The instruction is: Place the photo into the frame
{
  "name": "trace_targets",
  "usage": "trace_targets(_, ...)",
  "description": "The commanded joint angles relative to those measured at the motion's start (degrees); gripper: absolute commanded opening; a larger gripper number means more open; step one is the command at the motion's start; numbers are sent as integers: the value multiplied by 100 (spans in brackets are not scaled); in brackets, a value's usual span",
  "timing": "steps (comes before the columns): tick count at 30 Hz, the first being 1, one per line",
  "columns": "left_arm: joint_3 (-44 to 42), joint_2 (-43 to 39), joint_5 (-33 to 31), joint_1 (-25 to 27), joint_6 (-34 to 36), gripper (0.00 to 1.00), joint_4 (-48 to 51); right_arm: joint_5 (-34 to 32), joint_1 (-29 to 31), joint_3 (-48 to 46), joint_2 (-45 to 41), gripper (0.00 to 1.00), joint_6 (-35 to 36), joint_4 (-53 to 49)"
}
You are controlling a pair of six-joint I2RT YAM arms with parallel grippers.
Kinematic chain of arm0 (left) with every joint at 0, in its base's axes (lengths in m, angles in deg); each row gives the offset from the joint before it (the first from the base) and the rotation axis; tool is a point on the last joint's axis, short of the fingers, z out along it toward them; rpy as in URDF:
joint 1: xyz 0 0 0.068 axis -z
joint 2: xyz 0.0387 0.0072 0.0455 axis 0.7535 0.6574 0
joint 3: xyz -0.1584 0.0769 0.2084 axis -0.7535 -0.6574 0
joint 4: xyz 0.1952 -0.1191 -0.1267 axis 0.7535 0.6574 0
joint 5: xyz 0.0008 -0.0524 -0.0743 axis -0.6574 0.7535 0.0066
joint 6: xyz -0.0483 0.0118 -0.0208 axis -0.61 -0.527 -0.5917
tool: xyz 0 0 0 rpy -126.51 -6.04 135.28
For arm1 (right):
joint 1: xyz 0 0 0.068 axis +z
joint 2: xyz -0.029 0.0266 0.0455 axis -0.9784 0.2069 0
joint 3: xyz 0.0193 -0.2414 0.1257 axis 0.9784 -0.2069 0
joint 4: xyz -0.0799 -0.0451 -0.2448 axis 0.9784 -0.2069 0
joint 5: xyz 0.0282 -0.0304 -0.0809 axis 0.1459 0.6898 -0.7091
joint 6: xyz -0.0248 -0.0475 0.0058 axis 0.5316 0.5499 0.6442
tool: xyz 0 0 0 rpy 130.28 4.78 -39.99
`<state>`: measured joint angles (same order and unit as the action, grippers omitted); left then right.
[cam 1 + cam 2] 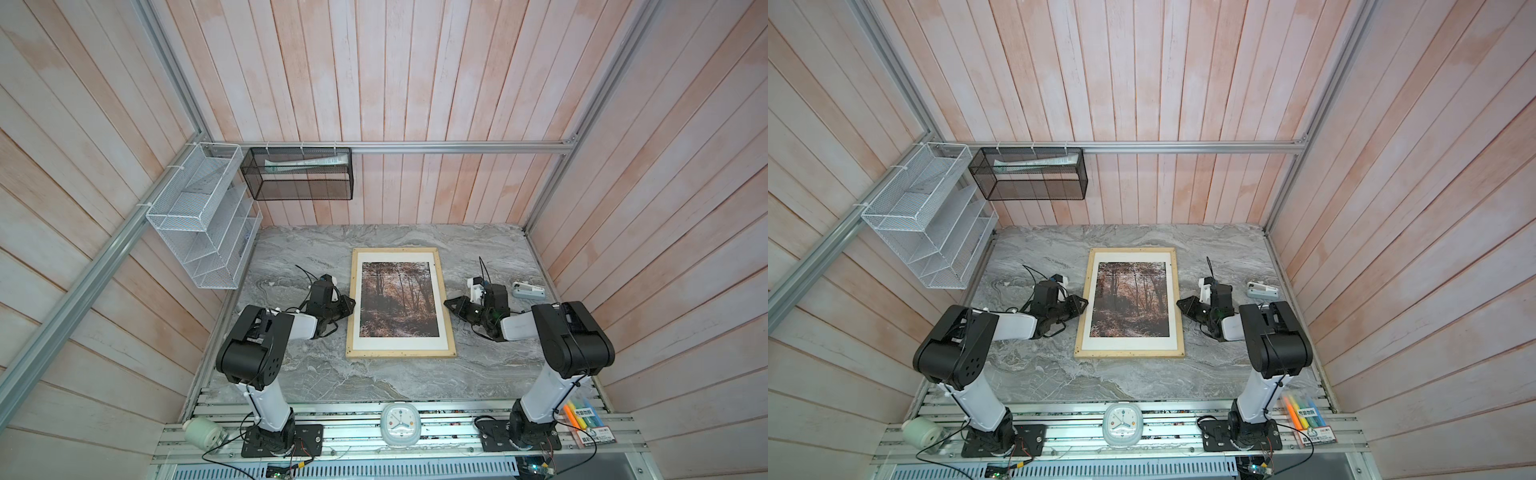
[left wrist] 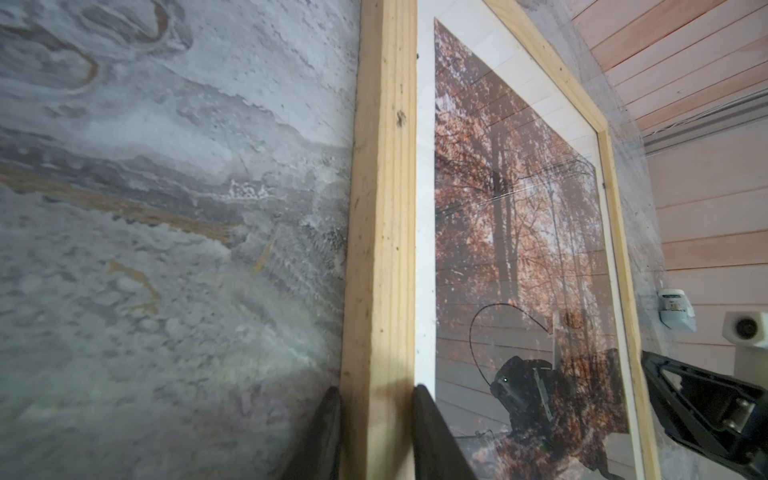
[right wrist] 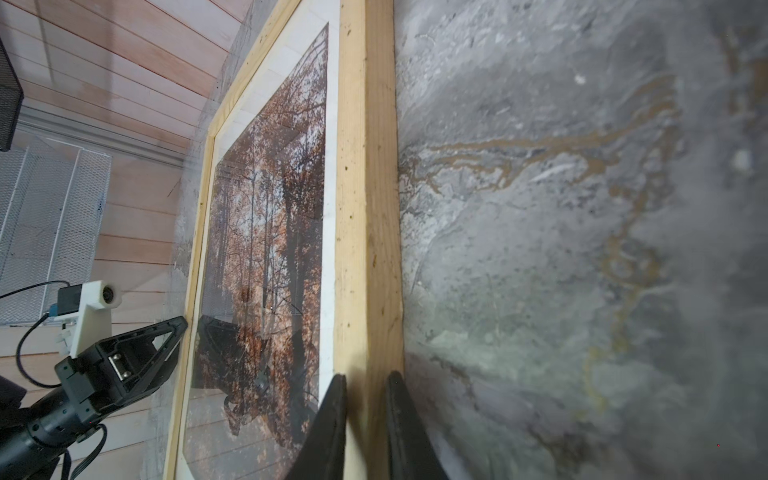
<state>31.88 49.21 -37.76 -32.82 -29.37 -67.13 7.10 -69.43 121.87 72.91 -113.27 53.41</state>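
Note:
The frame [image 1: 401, 353] [image 1: 1129, 353], pale wood strips, lies flat in the middle of the marble table. Inside it sits the photo [image 1: 399, 299] [image 1: 1131, 299], an autumn forest print, with a white mat [image 1: 401, 341] bordering it under a reflective pane. My left gripper [image 1: 351, 303] [image 2: 377, 390] is shut on the frame's left strip [image 2: 384, 208], one finger on each side of the wood. Against the opposite strip [image 3: 365, 208] my right gripper [image 1: 448, 303] [image 3: 367, 378] is part shut, not astride the wood. The photo [image 2: 519, 228] [image 3: 270, 228] shows in both wrist views.
A small white-and-blue device [image 1: 528, 289] lies on the table behind the right arm. A white wire rack [image 1: 203, 232] and a black mesh basket [image 1: 297, 174] hang on the left and back walls. A clock [image 1: 401, 424] and highlighters [image 1: 582, 419] sit on the front rail.

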Motion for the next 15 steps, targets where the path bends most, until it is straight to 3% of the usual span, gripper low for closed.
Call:
trace_targets(1,-144,-36,757,432,-283,29,-52,547,351,-213,-50,19,-11,-752)
trace_targets(9,-50,-61,333,423,-271,30,320,317,342,-18,-107,27,206,-1115)
trace_targets(15,14,-210,68,372,-223,42,568,285,290,173,-79,34,314,-1280)
